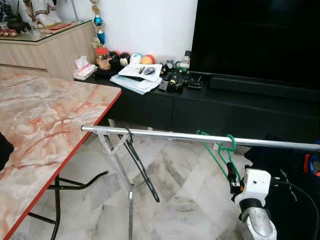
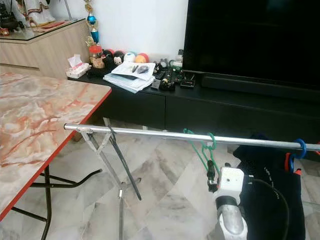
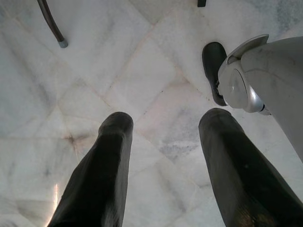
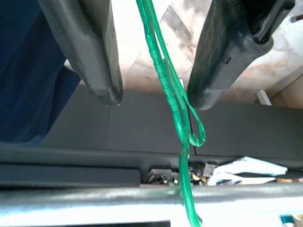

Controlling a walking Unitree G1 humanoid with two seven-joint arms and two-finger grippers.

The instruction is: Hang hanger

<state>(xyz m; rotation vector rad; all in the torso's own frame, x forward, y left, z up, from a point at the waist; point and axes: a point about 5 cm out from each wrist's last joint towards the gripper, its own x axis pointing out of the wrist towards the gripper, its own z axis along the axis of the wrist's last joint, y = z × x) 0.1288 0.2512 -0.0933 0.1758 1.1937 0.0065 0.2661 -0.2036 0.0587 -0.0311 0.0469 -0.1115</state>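
Observation:
A green wire hanger (image 1: 220,153) hangs by its hook over the silver rail (image 1: 190,136) of a clothes rack. My right gripper (image 1: 233,179) sits just below the rail at the hanger's lower part. In the right wrist view its two black fingers (image 4: 90,52) stand apart on either side of the green hanger (image 4: 163,78), not pressing on it, with the rail (image 4: 85,195) beyond. My left gripper (image 3: 165,118) hangs open over the marble floor with nothing between its fingers.
A black hanger (image 1: 141,169) hangs near the rail's left end, above the rack's crossed legs (image 1: 117,160). Dark clothing (image 1: 287,170) and a blue hook (image 2: 300,147) hang at the right. A marble folding table (image 1: 45,125) stands left; a black TV console (image 1: 225,110) stands behind.

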